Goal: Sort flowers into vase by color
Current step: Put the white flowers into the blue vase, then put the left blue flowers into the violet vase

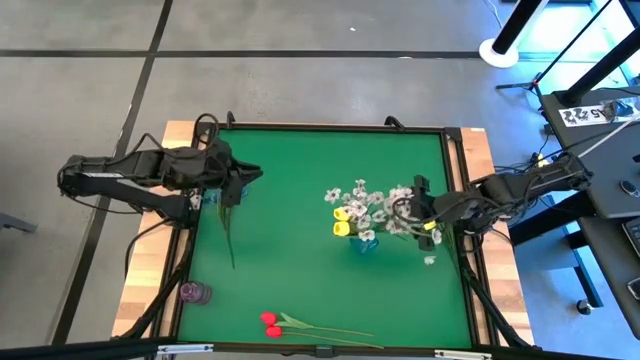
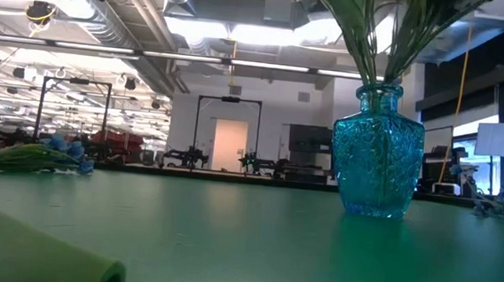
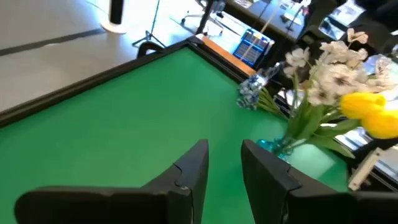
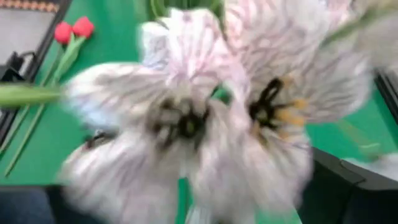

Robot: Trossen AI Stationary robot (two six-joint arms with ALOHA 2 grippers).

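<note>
Two dark robot arms reach over a green table (image 1: pixel 300 200) seen from above. Near the table's middle-right stands a blue glass vase (image 2: pixel 376 154) holding white blossoms (image 1: pixel 375 200) and yellow tulips (image 1: pixel 347 220). The right gripper (image 1: pixel 418 208) sits right against the white blossoms at the vase; its wrist camera is filled with blurred white petals (image 4: pixel 205 118), and its fingers are mostly open. The left gripper (image 3: pixel 225 168) hovers near the table's far left edge, its two fingers (image 3: pixel 186 171) slightly apart with nothing visible between them, though a long green stem (image 1: pixel 228 225) lies or hangs just beside it. Two red tulips (image 1: pixel 270 324) lie flat near the front edge. A small purple vase (image 1: pixel 194 292) stands at the front-left corner.
</note>
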